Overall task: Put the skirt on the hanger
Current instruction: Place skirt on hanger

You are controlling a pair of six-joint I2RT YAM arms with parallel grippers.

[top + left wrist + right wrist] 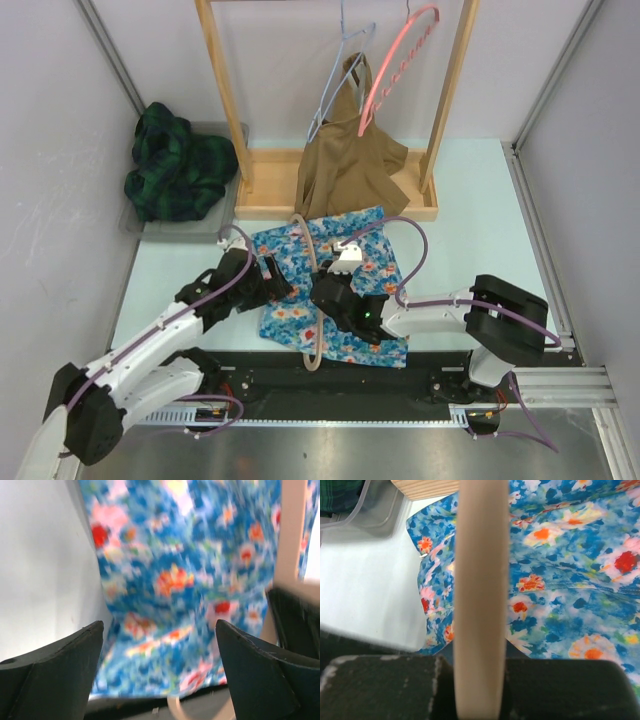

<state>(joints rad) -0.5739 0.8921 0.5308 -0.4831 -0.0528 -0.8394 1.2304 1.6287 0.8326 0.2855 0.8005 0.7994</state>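
Note:
The skirt (pixel 352 248), blue with red and white flowers, lies flat on the table in front of the rack. A beige wooden hanger (pixel 316 350) lies across it, running from near to far. My right gripper (pixel 326 296) is shut on the hanger's bar, which fills the middle of the right wrist view as a pale hanger (pixel 480 580) over the skirt (pixel 570 580). My left gripper (pixel 276 286) stands open at the skirt's left edge, nothing between its fingers. In the left wrist view the left gripper (pixel 159 630) faces the skirt (pixel 190 580), with the hanger (pixel 292 530) at the right.
A wooden rack (pixel 340 205) stands behind the skirt with a brown garment (pixel 350 160), a pink hanger (pixel 400 60) and a wire hanger (pixel 340 70) on it. A green plaid garment (pixel 175 160) lies in a grey tray (pixel 180 228) at the far left.

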